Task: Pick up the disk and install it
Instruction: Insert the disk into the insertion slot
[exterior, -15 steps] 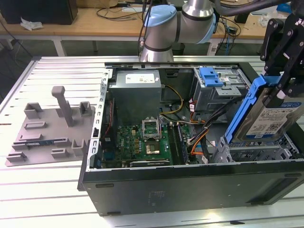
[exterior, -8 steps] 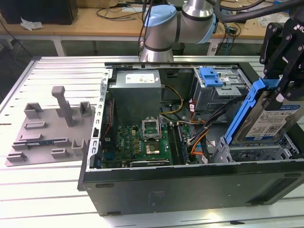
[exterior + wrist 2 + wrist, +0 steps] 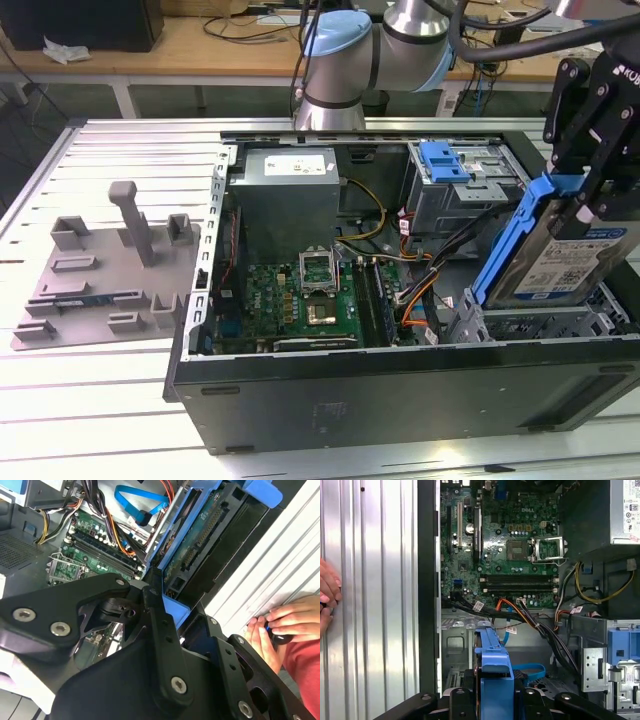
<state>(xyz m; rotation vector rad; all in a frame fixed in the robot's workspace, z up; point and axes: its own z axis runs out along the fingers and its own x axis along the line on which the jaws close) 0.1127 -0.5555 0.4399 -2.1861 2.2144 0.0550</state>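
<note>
Blue-framed, the disk (image 3: 565, 265) is being held in the clenched jaws of the gripper (image 3: 585, 195) above the computer case (image 3: 400, 390), lifted but not yet installed.

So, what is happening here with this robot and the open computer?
The robot arm's gripper holds the disk, tilted, over the open computer case at the exterior view's right. The disk's lower end reaches down into the case, but it is not yet seated. A person's hand lies on the metal table beside the case.
</note>
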